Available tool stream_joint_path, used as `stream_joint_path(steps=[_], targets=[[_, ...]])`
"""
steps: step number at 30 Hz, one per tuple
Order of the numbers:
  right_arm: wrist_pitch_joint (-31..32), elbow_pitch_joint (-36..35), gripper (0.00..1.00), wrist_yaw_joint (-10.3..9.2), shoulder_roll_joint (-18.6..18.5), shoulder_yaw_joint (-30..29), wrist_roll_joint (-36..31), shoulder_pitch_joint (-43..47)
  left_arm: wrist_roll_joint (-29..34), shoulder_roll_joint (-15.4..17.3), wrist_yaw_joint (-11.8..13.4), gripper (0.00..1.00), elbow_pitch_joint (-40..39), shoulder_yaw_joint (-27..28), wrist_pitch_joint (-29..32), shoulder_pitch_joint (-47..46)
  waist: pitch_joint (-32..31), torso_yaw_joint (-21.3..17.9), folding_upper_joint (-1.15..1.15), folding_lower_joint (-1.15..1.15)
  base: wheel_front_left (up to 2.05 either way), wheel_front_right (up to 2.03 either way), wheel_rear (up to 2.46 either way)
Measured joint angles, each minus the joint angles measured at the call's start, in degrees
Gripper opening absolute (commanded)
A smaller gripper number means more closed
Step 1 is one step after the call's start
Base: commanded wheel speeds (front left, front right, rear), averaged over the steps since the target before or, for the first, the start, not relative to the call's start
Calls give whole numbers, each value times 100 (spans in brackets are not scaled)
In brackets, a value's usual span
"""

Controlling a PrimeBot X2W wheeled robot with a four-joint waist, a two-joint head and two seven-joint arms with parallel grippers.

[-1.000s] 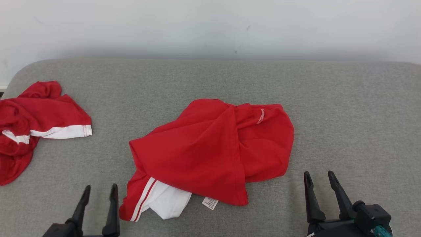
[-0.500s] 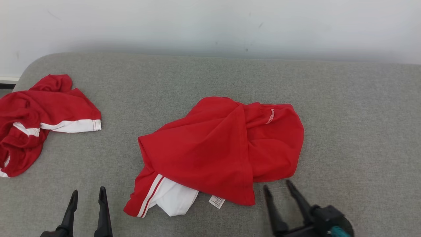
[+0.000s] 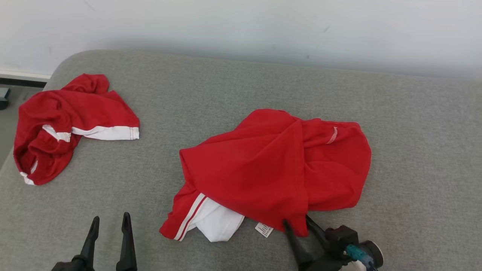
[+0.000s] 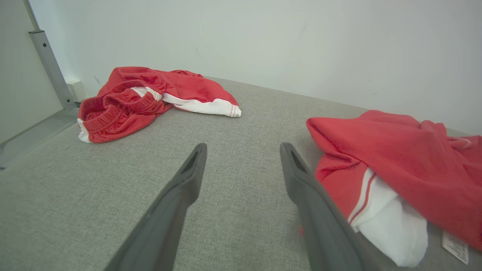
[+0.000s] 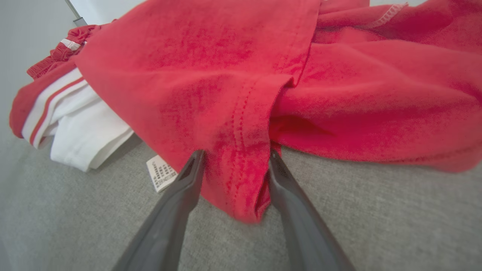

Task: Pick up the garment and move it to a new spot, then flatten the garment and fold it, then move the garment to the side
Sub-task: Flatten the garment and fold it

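Two dark fingers (image 5: 179,199) of the right gripper (image 5: 235,154) stand on either side of the near corner of the red garment (image 3: 271,165), with its stitched hem bunched between them and touching both. I cannot tell whether they are pinching the cloth or only straddling it. The garment lies crumpled in the middle of a grey upholstered surface (image 3: 226,86). A white panel with red stripes (image 3: 220,226) pokes out from under its near left edge, and a small white label (image 3: 264,229) lies just beside the right gripper. The left gripper (image 3: 111,217) hovers over bare grey fabric to the garment's left, fingers spread wide and holding nothing. A second red and white garment (image 3: 75,113) sits rumpled at the far left edge, well apart from the first. A pale wall (image 3: 241,22) rises behind.
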Motion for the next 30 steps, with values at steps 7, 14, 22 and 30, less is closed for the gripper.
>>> stream_joint_path(steps=[7, 14, 22, 30], targets=[[0, -124, 0, 0, 1, -194, -10, -102, -36, 1, 0, 100, 5, 97, 0, 73, -13, 43, 0, 0, 0, 0, 0], [0, -806, 0, 0, -192, -604, -86, 415, -91, -1, 0, 100, 59, -31, 0, 130, -58, -232, 0, 0, 0, 0, 0], [0, -1648, 0, 0, -619, -1443, 10, 1361, -145, -1, 0, 100, 197, -203, 0, 85, -119, -625, 0, 0, 0, 0, 0], [0, -2516, 0, 0, -750, -2195, 57, 2069, -193, -2, 0, 100, 253, -238, 0, 79, -161, -866, 0, -1, 0, 0, 0]])
